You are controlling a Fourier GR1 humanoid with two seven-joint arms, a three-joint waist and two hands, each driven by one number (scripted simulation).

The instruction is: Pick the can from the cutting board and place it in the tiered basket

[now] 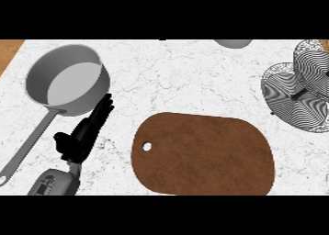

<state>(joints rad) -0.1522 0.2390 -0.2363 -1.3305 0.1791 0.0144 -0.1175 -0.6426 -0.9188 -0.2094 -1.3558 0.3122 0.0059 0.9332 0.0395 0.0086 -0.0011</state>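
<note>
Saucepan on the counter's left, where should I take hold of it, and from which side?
Probably by its handle, slim and straight, sticking out from the saucepan toward the near-left edge. Come down from above on its right side, where the left hand sits open.

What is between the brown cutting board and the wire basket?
Only bare white counter lies between the cutting board and the tiered basket. The head view shows this.
</note>
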